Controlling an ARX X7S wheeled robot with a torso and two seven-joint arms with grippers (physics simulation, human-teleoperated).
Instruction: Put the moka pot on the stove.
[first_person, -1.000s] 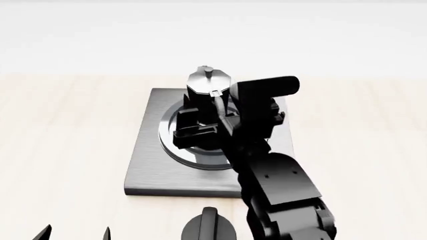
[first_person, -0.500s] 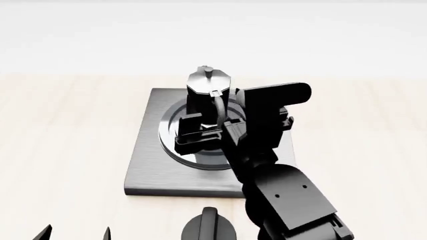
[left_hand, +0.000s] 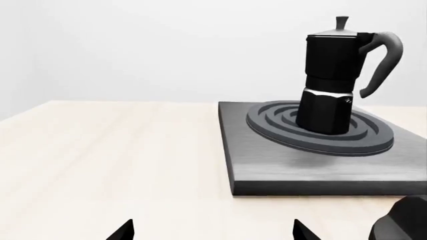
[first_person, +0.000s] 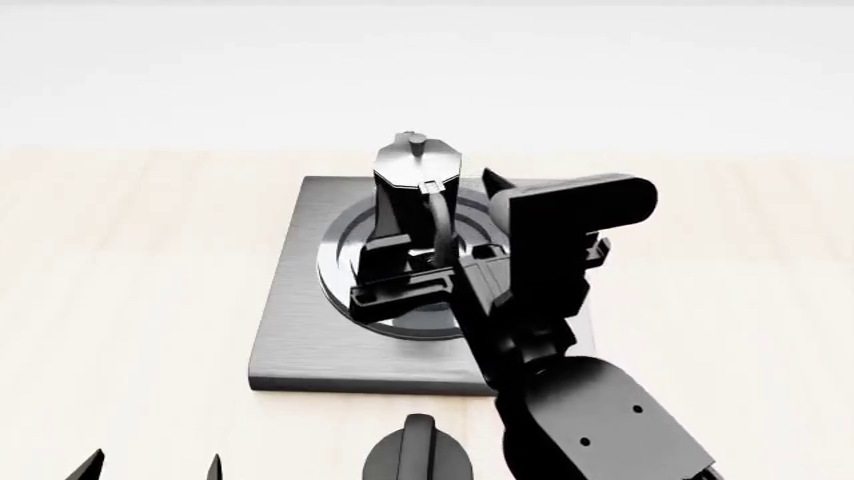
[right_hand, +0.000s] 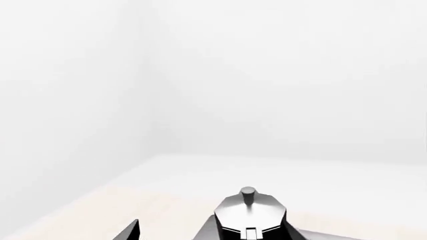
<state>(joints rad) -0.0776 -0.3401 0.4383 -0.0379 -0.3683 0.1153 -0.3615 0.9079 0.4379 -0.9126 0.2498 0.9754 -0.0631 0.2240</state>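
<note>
The moka pot (first_person: 416, 185), black with a silver lid, stands upright on the ring burner of the grey stove (first_person: 300, 320). In the left wrist view the moka pot (left_hand: 330, 80) stands free on the stove (left_hand: 267, 165), with nothing touching it. My right gripper (first_person: 396, 270) hangs open on the pot's near side, raised above the burner, its fingers apart and empty. Its wrist view looks over the pot's lid (right_hand: 250, 210), with both fingertips (right_hand: 131, 231) showing. My left gripper (left_hand: 213, 231) is open and empty over the bare table, short of the stove.
A black round knob with a ridge (first_person: 420, 455) sits on the light wooden table (first_person: 120, 270) just in front of the stove's near edge; the same knob (left_hand: 405, 225) shows in the left wrist view. A white wall runs behind the table.
My right gripper has drawn back from the pot toward me and to the right, rising. The pot has stayed upright on the burner. The left gripper has not moved.
</note>
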